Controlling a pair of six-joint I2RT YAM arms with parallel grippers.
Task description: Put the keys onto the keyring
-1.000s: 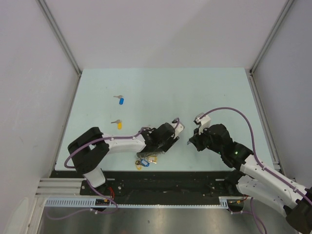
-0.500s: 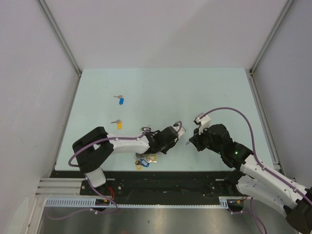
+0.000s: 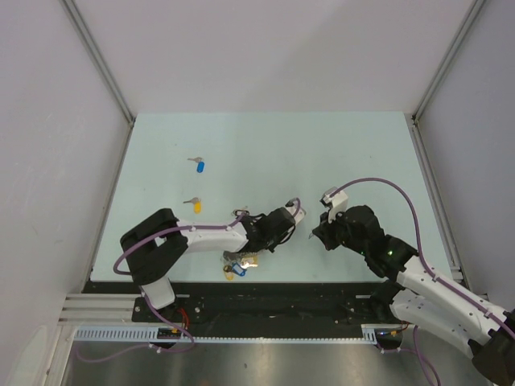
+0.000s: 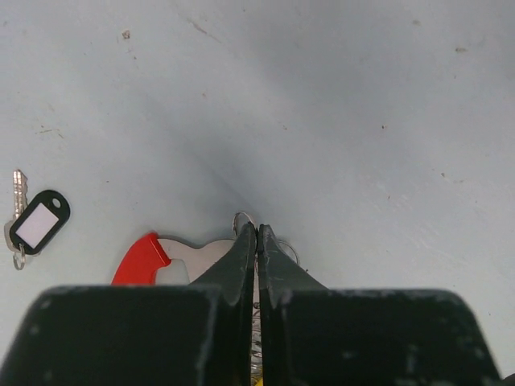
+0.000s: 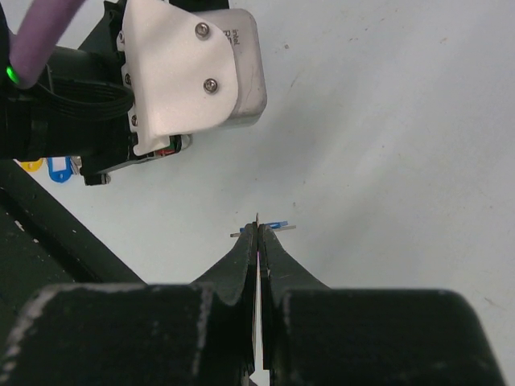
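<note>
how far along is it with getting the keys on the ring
Not done yet: two tagged keys lie by the keyring, threaded or not I cannot tell. In hand: the left end effector is shut, seemingly pinching the keyring's metal; the right end effector is shut on a blue-tipped key. Left: that key, a black-tagged key, plus a blue key and a yellow key loose farther out.

Both units, left arm [image 3: 205, 235] and right arm [image 3: 438, 297], are showing white shells over black joints, purple cable [image 3: 386, 182] trailing along each. Green light [image 3: 391, 252] is glowing on right forearm. Tapered black fingers are fronting left pincer [image 4: 257, 241] and right pincer [image 5: 257, 237].
</note>
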